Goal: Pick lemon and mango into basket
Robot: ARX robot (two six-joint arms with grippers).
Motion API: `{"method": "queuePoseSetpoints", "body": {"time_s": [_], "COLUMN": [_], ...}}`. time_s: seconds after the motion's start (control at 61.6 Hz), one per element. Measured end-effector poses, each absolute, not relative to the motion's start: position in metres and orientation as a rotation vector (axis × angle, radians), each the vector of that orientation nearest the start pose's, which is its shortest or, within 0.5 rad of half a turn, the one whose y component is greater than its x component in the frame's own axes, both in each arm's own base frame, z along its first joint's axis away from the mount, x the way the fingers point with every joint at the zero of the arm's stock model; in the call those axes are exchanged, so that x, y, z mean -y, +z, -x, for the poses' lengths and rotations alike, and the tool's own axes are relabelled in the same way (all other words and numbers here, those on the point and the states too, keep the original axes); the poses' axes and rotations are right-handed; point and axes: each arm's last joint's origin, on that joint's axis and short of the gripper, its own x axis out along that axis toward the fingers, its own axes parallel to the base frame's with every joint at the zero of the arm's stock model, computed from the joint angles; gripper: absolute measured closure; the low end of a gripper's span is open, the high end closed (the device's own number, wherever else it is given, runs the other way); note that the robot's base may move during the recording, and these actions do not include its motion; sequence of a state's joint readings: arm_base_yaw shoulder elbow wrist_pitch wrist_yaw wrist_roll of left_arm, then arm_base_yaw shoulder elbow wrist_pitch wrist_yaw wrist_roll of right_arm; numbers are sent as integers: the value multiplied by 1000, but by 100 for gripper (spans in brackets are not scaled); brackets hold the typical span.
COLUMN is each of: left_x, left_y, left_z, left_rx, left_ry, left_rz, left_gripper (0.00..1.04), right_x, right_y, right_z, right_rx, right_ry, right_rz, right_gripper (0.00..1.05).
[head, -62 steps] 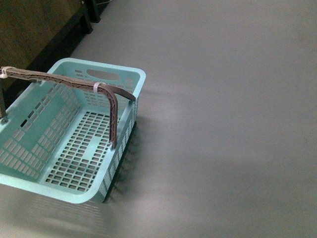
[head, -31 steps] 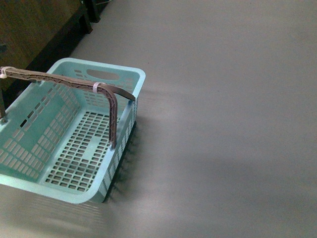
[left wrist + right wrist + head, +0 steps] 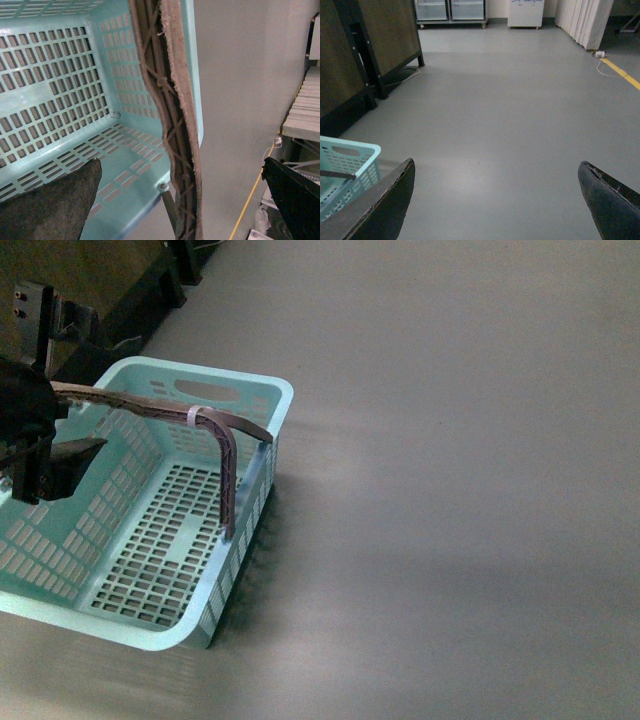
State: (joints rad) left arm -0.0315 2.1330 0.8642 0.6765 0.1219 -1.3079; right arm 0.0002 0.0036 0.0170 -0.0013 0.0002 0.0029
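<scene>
One change: left claw (image 3: 50, 465) entered over empty basket (image 3: 283, 400), spread wide, holding nothing | right claw (image 3: 495, 200) wide too | lemon, mango unseen

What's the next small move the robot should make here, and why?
Probably close the left end effector on the basket's brown handle, which lies between its jaws. It hangs open and empty over the basket, which holds nothing, and no fruit shows in any view.
</scene>
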Motion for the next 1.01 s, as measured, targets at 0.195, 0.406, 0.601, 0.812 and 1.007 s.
{"method": "queuePoseSetpoints", "body": {"time_s": [0.195, 0.406, 0.601, 0.812, 1.007], "left_x": [16, 22, 33, 36, 34], "left_y": [45, 42, 39, 40, 54], "left_z": [-388, -402, -405, -405, -388], "left_rx": [-582, -567, -614, -623, -618], "left_ry": [303, 307, 334, 373, 352], "left_rz": [1293, 1288, 1297, 1332, 1343], "left_gripper": [7, 20, 61, 99, 99], "right_x": [0, 0, 0, 0, 0], "right_y": [169, 169, 169, 169, 169], "right_z": [-97, -97, -97, -97, -97], "right_rx": [12, 12, 12, 12, 12], "right_ry": [0, 0, 0, 0, 0], "right_rz": [-3, -3, -3, -3, -3], "right_gripper": [9, 9, 9, 9, 9]}}
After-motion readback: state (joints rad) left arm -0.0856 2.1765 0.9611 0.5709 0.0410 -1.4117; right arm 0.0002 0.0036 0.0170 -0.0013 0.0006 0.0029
